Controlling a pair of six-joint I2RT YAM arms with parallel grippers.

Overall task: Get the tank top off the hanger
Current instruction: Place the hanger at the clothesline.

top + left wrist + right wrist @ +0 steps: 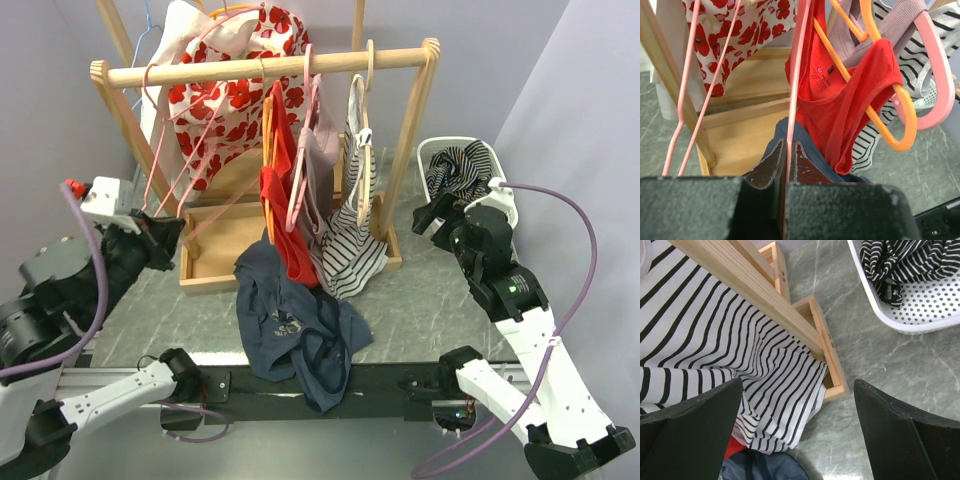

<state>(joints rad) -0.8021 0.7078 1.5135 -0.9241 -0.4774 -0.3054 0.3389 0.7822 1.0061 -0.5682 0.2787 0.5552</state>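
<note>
At the near edge of the worktop (440, 310), about 6 o'clock from the wooden rack (260, 68), the navy tank top (295, 325) is lying in a crumpled heap, with one fold spilling over the edge. Whether a strap is hooked on any wire, I cannot tell. At 9 o'clock the left fingers (762, 167) are pinching the thin pink wire hanger (795, 85), closed right down on the wire, and the navy cloth is showing just beyond their tips in the left wrist view. At 3 o'clock the right fingers (690, 430) are hovering spread as wide as they go, holding nothing, and looking down on the striped top (715, 340) and the rack's base. Farther back, a red tank top (840, 100) is hanging on an orange hanger (890, 120), and at 2 o'clock a white basket (912, 329) is holding more striped cloth. The navy knit is looking light, limp and stretchy, so it will probably be sagging and bunching rather than sliding off whole. Taking it at a strap or the neckline hem, close to the wire, seems the surest hold, with the left steadying the hanger.
</note>
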